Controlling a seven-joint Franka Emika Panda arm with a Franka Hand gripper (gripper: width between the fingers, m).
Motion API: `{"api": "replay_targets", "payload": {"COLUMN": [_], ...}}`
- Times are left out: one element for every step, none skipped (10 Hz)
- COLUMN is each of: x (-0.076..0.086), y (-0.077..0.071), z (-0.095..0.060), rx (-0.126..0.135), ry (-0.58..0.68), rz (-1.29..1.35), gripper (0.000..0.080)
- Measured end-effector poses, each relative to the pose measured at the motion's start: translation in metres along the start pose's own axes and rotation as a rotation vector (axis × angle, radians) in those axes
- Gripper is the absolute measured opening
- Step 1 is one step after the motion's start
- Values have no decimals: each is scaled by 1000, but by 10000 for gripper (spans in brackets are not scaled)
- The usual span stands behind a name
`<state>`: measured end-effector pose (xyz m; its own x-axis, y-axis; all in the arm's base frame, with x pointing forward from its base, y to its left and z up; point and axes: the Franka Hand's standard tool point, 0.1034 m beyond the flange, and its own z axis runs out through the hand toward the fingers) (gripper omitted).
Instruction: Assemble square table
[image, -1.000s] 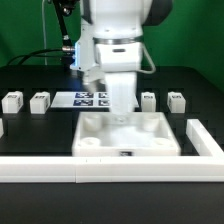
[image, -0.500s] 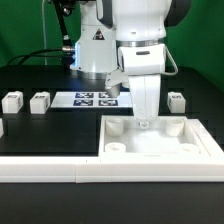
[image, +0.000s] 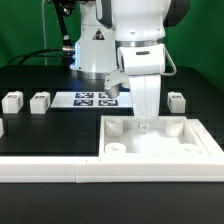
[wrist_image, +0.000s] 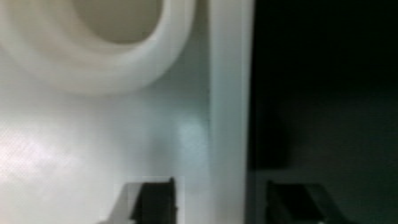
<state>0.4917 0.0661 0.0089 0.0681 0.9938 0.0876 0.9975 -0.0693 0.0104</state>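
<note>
The white square slab (image: 160, 146) with raised corner sockets lies on the black table at the exterior view's right, pushed into the corner of the white rail. My gripper (image: 146, 124) points straight down at the middle of the slab's far rim. In the wrist view the two dark fingertips (wrist_image: 157, 202) straddle that rim (wrist_image: 228, 120), with a thin gap on each side. My gripper (wrist_image: 221, 202) looks open around it. One round socket (wrist_image: 98, 40) shows nearby. Small white block legs stand at the back: two on the left (image: 12, 101) (image: 40, 100), one on the right (image: 177, 100).
The marker board (image: 92, 98) lies at the back centre, behind the arm. The long white rail (image: 60, 168) runs along the table's front edge and turns back at the right end (image: 216, 142). Another white piece shows at the left edge (image: 2, 127).
From one second ago to half a second ago, the slab and my gripper moved together toward the exterior view's right, into the rail's corner. Since then my gripper has begun to open, and the slab has stayed still.
</note>
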Motion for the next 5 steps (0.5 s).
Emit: {"api": "replay_targets", "payload": {"x": [0, 0, 0, 0, 0], "y": [0, 0, 0, 0, 0], "z": [0, 0, 0, 0, 0], "rx": [0, 0, 0, 0, 0], "ry": [0, 0, 0, 0, 0], "rz": [0, 0, 0, 0, 0], "gripper": [431, 431, 591, 633, 633]}}
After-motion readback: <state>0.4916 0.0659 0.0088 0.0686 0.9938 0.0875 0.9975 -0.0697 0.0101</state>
